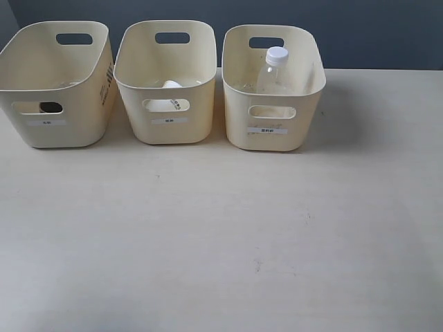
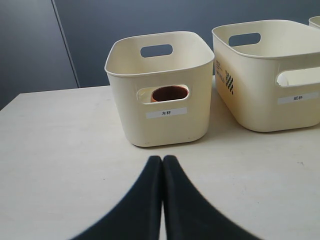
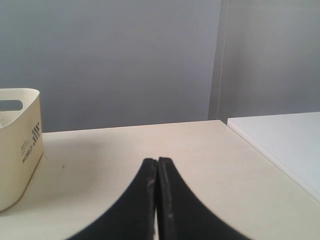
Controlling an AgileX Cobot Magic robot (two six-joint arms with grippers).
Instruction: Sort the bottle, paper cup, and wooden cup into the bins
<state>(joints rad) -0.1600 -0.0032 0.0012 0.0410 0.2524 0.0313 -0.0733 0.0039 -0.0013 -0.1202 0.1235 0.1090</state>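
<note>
Three cream bins stand in a row at the back of the table. The clear bottle [image 1: 273, 71] with a white cap stands inside the right bin [image 1: 273, 135]. The white paper cup [image 1: 168, 104] lies in the middle bin [image 1: 166, 131]. The brown wooden cup [image 2: 167, 94] shows through the handle cut-out of the left bin [image 2: 160, 127], also seen as a dark patch [image 1: 50, 107] in the exterior view. My left gripper [image 2: 162, 159] is shut and empty, hovering in front of that left bin. My right gripper [image 3: 157, 161] is shut and empty over bare table. Neither gripper shows in the exterior view.
The light wooden table [image 1: 221, 235] stretches in front of the bins. A white surface [image 3: 285, 140] adjoins the table edge in the right wrist view, where one bin's wall [image 3: 20, 145] also shows. A dark grey wall stands behind everything.
</note>
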